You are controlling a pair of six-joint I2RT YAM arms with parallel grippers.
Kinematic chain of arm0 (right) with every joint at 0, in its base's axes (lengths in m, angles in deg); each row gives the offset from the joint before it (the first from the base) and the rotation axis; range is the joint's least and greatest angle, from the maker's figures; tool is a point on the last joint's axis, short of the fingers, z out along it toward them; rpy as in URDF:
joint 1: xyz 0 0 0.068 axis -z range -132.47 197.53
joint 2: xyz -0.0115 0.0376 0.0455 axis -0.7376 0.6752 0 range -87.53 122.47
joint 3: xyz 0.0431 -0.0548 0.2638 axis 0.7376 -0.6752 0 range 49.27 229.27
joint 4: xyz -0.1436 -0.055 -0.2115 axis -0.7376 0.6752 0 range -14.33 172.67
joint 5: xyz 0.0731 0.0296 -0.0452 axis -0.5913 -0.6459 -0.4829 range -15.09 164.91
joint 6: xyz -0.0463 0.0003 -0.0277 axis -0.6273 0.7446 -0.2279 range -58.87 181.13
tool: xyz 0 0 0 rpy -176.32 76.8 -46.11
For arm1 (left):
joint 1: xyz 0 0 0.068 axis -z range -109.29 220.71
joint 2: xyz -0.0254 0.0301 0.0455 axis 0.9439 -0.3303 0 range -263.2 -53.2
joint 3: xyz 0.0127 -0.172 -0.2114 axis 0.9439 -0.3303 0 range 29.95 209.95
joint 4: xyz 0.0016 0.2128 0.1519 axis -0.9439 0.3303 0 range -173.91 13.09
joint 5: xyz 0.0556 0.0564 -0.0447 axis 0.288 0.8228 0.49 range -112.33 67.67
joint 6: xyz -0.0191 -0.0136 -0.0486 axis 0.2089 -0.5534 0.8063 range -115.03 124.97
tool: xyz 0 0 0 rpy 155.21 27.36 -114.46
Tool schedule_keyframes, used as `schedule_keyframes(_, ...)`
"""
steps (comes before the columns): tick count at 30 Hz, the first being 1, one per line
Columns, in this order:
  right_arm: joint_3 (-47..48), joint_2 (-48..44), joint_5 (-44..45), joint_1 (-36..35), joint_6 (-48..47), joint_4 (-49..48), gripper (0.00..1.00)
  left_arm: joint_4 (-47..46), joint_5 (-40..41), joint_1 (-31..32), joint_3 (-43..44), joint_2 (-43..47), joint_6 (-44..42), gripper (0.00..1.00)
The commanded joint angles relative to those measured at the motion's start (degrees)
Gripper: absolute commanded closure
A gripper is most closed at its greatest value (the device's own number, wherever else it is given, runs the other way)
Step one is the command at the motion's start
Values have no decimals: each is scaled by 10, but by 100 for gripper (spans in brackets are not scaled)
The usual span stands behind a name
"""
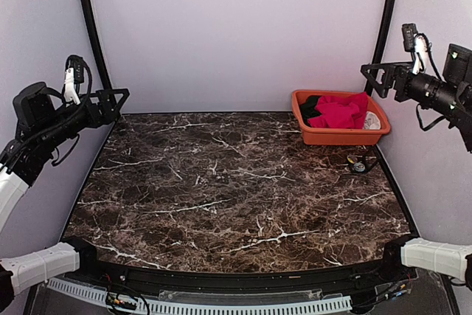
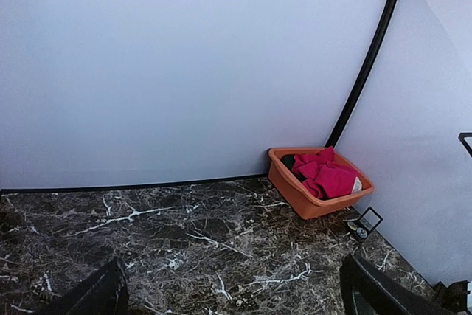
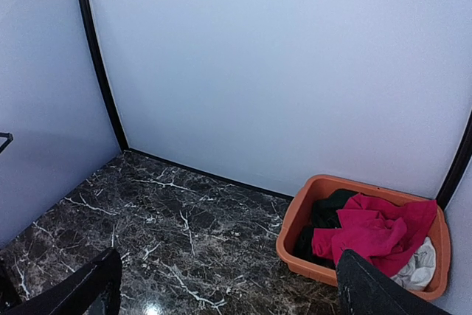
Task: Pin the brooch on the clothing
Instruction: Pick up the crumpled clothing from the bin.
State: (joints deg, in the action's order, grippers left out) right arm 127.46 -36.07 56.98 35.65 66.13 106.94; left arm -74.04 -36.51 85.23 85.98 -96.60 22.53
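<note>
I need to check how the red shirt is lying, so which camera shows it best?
The right wrist view: the red shirt lies crumpled in the orange basket, near and large, though a finger hides the basket's front corner. The top and left wrist views show it small and far off.

Dark marbled tabletop (image 1: pixel 221 182) carried an orange basket (image 1: pixel 324 136) at far right. A small dark object (image 1: pixel 360 164) lay just beside it.
</note>
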Motion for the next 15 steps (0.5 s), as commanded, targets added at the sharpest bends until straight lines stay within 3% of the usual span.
schedule_keyframes(1, 29, 62, 60, 4, 4, 11, 1, 5, -21, 2, 3, -31, -24, 0)
schedule_keyframes(7, 101, 195, 164, 5, 11, 47, 2, 133, 39, 3, 36, -126, -15, 0)
schedule_keyframes(15, 194, 391, 271, 11, 33, 41, 1, 88, 21, 2, -40, -137, -28, 0)
